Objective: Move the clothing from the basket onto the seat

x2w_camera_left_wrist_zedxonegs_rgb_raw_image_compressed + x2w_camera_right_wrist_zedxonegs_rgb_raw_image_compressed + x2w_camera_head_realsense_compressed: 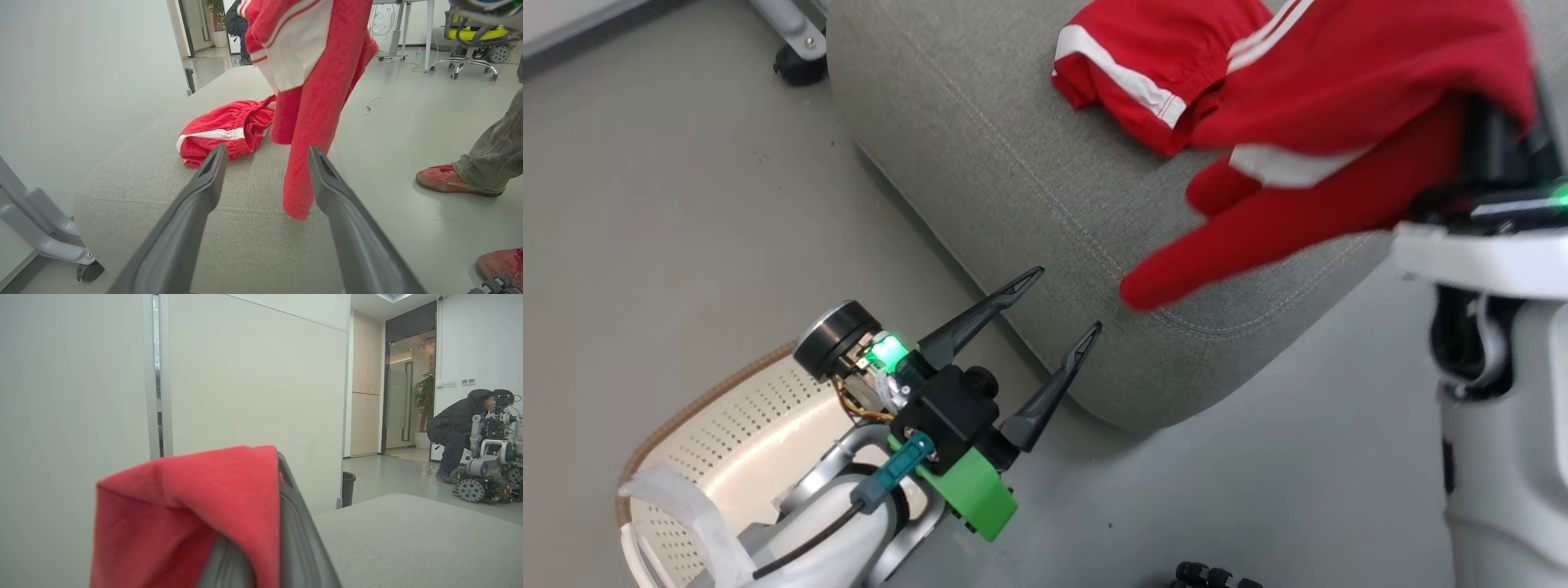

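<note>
The clothing hangs draped over the right gripper, whose fingers look clamped together on it. Its tail dangles above the seat, near the rounded front corner. Better to carry it further in from that edge before letting go, beside the second red garment lying on the cushion, or the tail may drag it to the floor. The left gripper is spread and empty near the seat's edge. A person's red shoe stands on the floor beside the seat.

Cloth-covered gripper, cropped basket
The red garment covers most of the right gripper; the basket runs off the head view's lower edge.
</note>
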{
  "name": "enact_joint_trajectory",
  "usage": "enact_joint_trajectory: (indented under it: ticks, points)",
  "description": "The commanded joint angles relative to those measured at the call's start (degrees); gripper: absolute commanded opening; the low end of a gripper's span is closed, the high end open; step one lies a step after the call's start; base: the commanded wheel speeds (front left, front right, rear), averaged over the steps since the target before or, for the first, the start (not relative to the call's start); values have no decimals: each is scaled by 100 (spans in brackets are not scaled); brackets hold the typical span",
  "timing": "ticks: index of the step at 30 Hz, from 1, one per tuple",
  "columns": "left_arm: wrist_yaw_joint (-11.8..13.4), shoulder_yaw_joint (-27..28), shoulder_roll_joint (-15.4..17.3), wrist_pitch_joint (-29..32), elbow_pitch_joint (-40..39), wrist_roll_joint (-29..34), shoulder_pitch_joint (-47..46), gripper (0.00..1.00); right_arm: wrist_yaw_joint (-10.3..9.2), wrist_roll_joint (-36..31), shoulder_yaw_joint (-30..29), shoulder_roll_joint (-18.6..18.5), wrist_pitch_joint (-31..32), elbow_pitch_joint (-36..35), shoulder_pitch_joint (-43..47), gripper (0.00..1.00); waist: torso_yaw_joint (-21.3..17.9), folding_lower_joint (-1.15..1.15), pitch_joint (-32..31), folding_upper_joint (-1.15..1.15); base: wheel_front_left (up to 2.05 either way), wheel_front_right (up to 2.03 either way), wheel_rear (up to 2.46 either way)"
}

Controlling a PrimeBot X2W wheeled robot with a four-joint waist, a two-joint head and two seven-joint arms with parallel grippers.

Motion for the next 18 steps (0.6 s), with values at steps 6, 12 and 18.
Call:
enact_joint_trajectory:
  ticks: [6, 12, 18]
  points:
    - [-139, 135, 509, 138, -547, 56, -278, 100, -6, 15, -782, -5, -20, 140, -1721, 0, 657, -1, 1811, 0, 0, 0, 0]
    - [-270, 46, 820, 272, -950, 153, -524, 100, -6, -116, -1239, -6, -20, 635, -2964, 0, 804, -1, 2508, 0, 0, 0, 0]
    - [-380, -272, 1111, 392, -1206, 272, -695, 100, -7, -308, -1732, -32, -20, 1140, -3611, 0, 875, -1, 3002, 0, 0, 0, 0]
